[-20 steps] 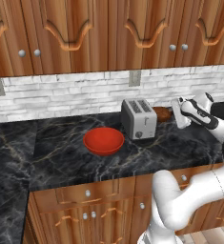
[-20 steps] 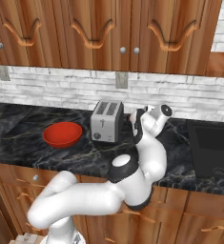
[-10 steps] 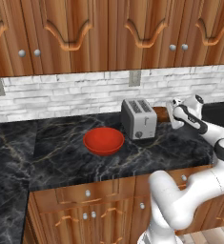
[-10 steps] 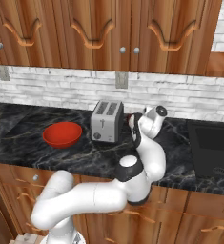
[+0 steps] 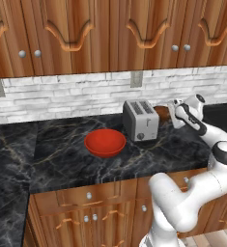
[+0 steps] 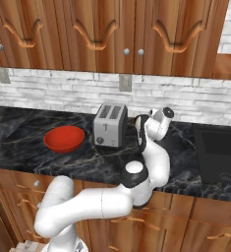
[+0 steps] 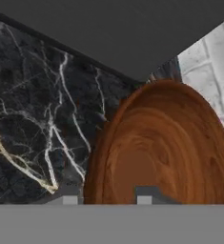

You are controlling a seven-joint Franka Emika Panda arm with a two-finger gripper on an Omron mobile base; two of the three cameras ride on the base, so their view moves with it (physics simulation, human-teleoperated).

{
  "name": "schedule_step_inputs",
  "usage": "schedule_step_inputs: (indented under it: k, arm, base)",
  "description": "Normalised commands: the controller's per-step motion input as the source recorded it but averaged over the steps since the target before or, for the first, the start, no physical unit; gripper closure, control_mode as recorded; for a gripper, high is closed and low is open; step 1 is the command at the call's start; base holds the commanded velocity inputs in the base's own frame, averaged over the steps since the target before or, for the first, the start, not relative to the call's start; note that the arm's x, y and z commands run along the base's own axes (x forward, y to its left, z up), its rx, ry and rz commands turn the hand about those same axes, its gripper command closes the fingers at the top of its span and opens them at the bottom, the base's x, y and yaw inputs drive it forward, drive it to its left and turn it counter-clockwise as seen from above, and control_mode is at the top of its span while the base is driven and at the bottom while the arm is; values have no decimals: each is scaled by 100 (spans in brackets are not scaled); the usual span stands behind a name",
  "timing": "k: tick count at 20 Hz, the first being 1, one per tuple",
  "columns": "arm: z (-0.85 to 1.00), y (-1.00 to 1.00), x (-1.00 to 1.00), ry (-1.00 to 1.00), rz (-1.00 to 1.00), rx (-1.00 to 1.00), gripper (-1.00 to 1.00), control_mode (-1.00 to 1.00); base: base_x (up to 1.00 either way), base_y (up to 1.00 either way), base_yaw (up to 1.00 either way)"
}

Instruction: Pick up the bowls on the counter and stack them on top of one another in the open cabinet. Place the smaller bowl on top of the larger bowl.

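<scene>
The smaller bowl (image 7: 170, 143), dark brown wood with visible grain, sits on the black marble counter (image 7: 37, 119) just right of the toaster, and its edge peeks out as the smaller bowl (image 5: 162, 113). My gripper (image 7: 106, 199) straddles its near rim, one tip outside the wall and one inside; I cannot tell if the tips touch the wood. From the base cameras the gripper (image 5: 176, 116) (image 6: 139, 132) hangs low beside the toaster. The larger bowl (image 5: 104, 142) (image 6: 64, 139), glossy red, rests left of the toaster. A corner of the open cabinet (image 6: 229, 66) shows at the upper right.
A silver toaster (image 5: 140, 119) (image 6: 110, 125) stands between the two bowls, close to my hand. A dark cooktop (image 6: 217, 152) lies to the right. Carved cabinet doors (image 5: 110, 34) hang above the white brick backsplash (image 5: 76, 94).
The hand has come down and leftward to the wooden bowl beside the toaster, and the jaws have narrowed around its rim. The red bowl and toaster have not moved.
</scene>
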Motion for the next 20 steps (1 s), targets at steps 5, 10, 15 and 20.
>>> schedule_step_inputs:
  k: [5, 10, 15, 20]
  arm:
    - [27, -21, -23, -3, 6, 0, 100, -100]
    - [25, -8, -45, -1, 7, -4, 100, -100]
    - [18, -1, -65, 0, 7, -9, 100, -100]
    - [19, 0, -70, 0, 5, -10, 100, -100]
  base:
    - [0, 0, 0]
    - [0, 0, 0]
    - [0, 0, 0]
    - [0, 0, 0]
